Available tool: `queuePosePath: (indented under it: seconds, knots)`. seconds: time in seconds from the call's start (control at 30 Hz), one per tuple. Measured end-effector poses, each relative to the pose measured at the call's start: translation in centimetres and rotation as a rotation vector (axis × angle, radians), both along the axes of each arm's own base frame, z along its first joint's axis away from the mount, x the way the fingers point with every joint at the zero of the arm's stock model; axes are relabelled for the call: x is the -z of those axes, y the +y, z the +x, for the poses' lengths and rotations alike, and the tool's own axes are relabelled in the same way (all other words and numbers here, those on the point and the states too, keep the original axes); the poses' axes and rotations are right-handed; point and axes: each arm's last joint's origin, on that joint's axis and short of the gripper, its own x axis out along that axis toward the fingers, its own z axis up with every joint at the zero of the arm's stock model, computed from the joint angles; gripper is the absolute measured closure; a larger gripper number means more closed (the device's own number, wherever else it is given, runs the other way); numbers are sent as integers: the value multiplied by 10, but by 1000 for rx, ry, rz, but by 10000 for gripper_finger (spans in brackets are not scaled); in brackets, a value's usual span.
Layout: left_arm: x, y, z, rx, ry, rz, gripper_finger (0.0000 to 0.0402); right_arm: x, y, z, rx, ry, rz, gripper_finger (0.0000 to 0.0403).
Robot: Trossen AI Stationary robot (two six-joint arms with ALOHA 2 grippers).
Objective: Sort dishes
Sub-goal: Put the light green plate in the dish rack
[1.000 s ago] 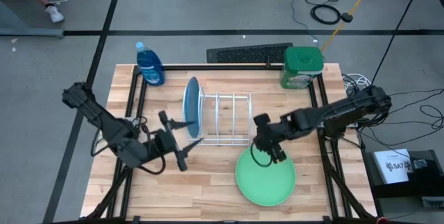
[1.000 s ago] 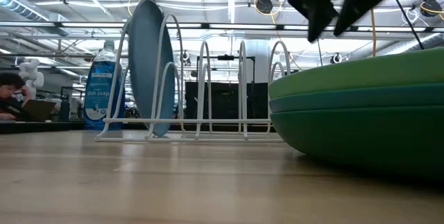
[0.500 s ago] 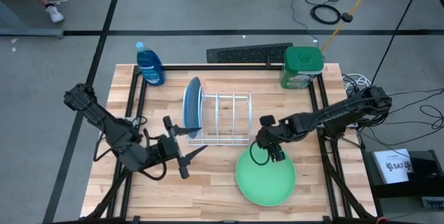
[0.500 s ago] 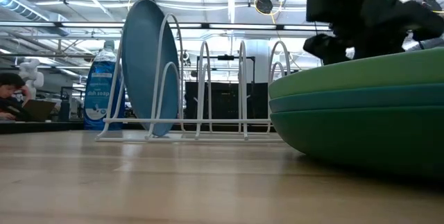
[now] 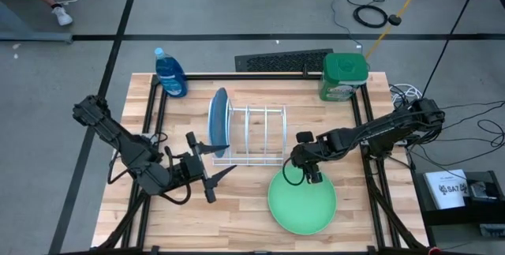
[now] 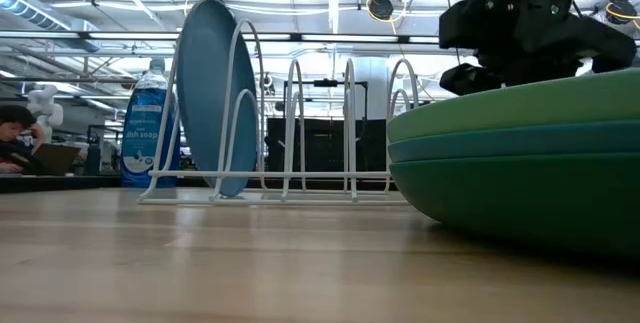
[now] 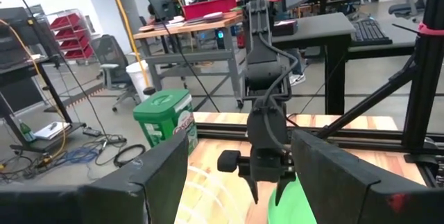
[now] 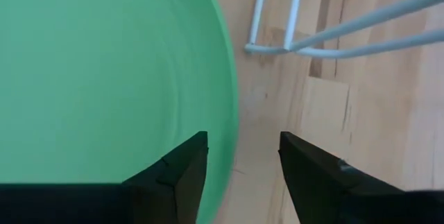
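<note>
A blue plate stands on edge in the leftmost slot of the white wire rack, leaning on its wires. A light green plate tops a stack with a teal plate and a dark green plate on the table, near and right of the rack. My right gripper is open and points steeply down at the stack's far-left rim. One finger is over the plate, the other over the table, and no touch shows. My left gripper hovers open, near and left of the rack.
A blue soap bottle stands at the far left corner and a green tub at the far right. The rack's other slots hold nothing. Bare wood lies near the front edge. A person sits beyond the table.
My right gripper has come down from above the stack to the light green plate's far-left rim, rolling its wrist as it sank. The blue plate has turned a little in its slot and shows more of its face in the low view.
</note>
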Motion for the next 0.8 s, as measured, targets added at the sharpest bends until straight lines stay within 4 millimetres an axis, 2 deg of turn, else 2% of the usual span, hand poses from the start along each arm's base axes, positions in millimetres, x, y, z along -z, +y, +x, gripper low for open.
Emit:
queuePosePath:
  seconds: [0.3, 0.6, 0.8]
  knots:
    - [0, 0, 0, -1, -2, -6, 149, 13, 1, 7, -18, 33, -14, 281]
    - [1, 0, 0, -3, -4, -20, 149, 13, 2, 8, -64, 22, -30, 388]
    - [2, 0, 0, -4, 4, -30, 149, 11, 3, 7, -93, 41, -42, 395]
